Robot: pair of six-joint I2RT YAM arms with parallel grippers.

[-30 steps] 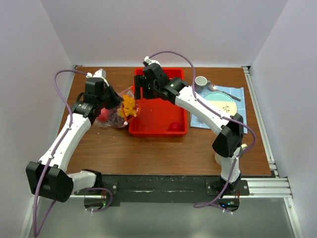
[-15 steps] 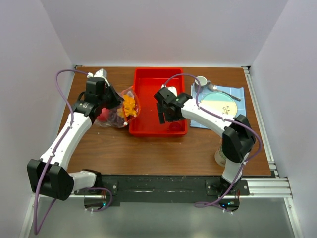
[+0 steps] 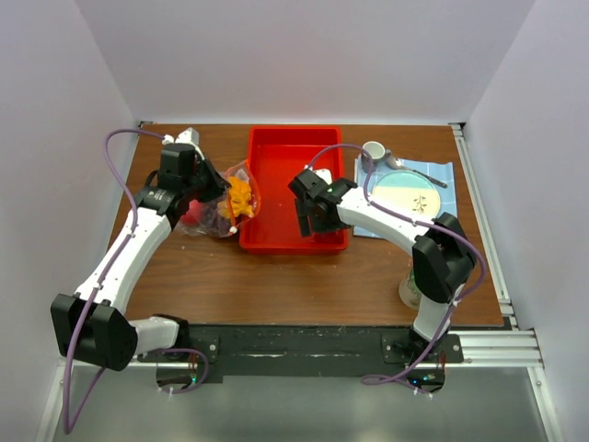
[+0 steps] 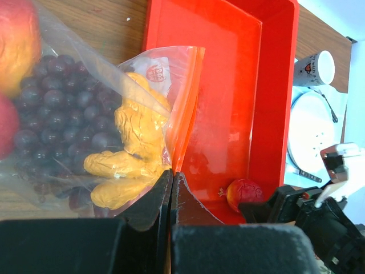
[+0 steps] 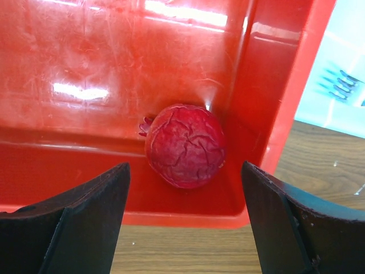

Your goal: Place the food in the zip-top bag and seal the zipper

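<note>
The left end effector (image 4: 172, 174) has its fingers pressed together, pinching the zip-top bag (image 4: 108, 68) around the middle of its mouth edge, right on the orange-red zipper (image 4: 188, 105). The bag lies on the wooden desk (image 3: 276, 276) just beside the left wall of the red tray (image 3: 290, 161), with its mouth turned toward the tray and the zipper strip leaning against that wall. Through the clear, crinkled plastic show a lumpy yellow-orange cluster (image 4: 134, 151), dark purple grape bunches (image 4: 54, 108) behind it, and a red fruit (image 4: 4, 125) and a yellow-red fruit (image 4: 14, 40) at the far end of the bag. A white label patch (image 4: 160, 71) with a red mark sits near the mouth.

The right end effector (image 5: 183, 171) is spread wide and pointed down into the near right corner of the tray. One round red fruit (image 5: 185, 145) with a wrinkled skin lies in that corner, close to the tray's right wall. It sits between the two dark fingers (image 5: 85, 217), which stand apart from it on either side and do not touch it.

To the right of the tray, a pale blue placemat (image 3: 446, 175) carries a plate (image 3: 409, 191), a white mug (image 3: 373, 150) and a piece of cutlery (image 3: 423, 173).
</note>
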